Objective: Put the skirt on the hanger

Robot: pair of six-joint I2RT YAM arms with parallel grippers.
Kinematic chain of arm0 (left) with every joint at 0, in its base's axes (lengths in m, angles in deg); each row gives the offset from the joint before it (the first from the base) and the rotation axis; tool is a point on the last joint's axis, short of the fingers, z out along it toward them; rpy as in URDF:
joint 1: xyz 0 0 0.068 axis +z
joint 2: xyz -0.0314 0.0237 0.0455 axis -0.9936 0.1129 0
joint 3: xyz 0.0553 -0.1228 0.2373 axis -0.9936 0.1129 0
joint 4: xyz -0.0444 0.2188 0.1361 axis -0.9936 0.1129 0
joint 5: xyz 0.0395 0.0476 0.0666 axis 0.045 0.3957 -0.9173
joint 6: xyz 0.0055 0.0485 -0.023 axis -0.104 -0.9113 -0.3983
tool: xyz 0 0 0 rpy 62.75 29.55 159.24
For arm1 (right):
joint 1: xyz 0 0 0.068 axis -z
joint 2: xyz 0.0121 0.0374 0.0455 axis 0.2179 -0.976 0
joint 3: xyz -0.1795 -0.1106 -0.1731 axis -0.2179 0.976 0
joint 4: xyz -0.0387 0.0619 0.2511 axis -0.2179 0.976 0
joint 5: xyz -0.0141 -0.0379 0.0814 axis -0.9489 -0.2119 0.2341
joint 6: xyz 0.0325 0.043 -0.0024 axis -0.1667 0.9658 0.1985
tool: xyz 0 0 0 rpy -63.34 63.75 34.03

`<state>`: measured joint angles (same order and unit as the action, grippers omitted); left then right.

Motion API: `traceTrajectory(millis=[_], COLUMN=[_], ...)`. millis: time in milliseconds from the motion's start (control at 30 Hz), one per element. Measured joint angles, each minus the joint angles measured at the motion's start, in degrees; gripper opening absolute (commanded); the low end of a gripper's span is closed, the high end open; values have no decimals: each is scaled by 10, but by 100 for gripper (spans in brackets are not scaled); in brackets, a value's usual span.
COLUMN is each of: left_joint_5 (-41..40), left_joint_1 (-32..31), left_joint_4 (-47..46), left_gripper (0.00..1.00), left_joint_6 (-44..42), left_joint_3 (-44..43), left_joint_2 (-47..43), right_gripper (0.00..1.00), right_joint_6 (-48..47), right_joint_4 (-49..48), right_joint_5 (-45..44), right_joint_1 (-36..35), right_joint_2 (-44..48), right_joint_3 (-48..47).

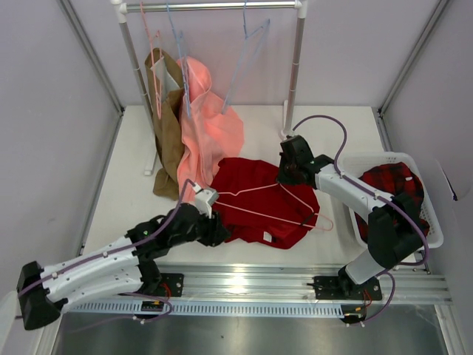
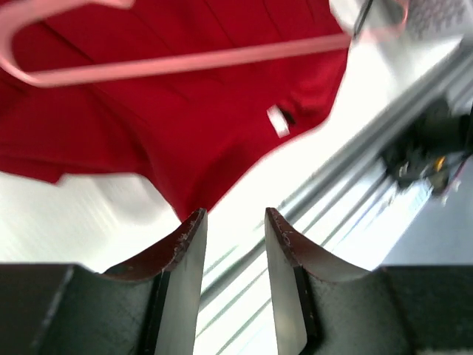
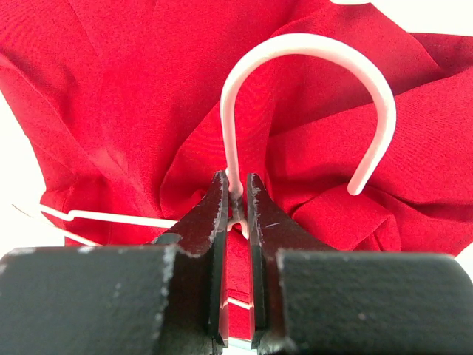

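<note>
Plainly, the soft dark red cloth skirt [image 1: 255,185] lies crumpled on the white table [image 1: 133,163] beneath the thin pale pink triangular hanger [image 3: 310,43]. Right gripper [image 3: 236,183] pinches the hanger's neck (stiff, likely slippery). Left gripper [image 2: 235,220] hovers half-open and empty near the hem. The limp cloth will probably sag, so grip an edge.

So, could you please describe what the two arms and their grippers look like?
The left arm and right arm both have white links between bulky black joints, with a thin purple cable looping along each. The left gripper and right gripper each have a rough black body and two flat, tapered fingers, dark outside and scuffed at the tips.
</note>
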<state>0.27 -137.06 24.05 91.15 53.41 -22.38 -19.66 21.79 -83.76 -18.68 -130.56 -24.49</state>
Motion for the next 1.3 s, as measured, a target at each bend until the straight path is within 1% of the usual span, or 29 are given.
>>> traceTrajectory(millis=[133, 233, 267, 433, 633, 900, 1100, 1133, 1300], left_joint_5=[-47, -71, -79, -124, -164, -168, -180, -181, -188], left_joint_1=[-82, -103, -106, -107, -107, -105, -101, -100, -93], left_joint_4=[8, 8, 7, 0, -16, -27, -31, -31, -39], left_gripper=[41, 43, 44, 46, 45, 43, 36, 31, 30], left_joint_6=[15, 23, 23, 23, 23, 23, 24, 24, 28], left_joint_3=[-2, -6, -9, -28, -59, -67, -71, -71, -71], left_joint_2=[51, 92, 104, 154, 220, 233, 257, 262, 275], right_gripper=[0, 0, 0, 0, 0, 0, 0, 0, 0], right_joint_6=[0, 0, 0, 0, -1, -2, -2, -2, -2], right_joint_4=[0, 0, 0, 0, 0, 0, 0, 0, 0], right_joint_5=[0, 3, 3, 4, 4, 6, 9, 9, 10], right_joint_1=[0, 0, 0, 1, 2, 4, 4, 4, 5], right_joint_2=[0, 0, 0, 0, 0, 0, 0, 0, 0], right_joint_3=[0, 0, 0, 0, 0, 0, 0, 0, 0])
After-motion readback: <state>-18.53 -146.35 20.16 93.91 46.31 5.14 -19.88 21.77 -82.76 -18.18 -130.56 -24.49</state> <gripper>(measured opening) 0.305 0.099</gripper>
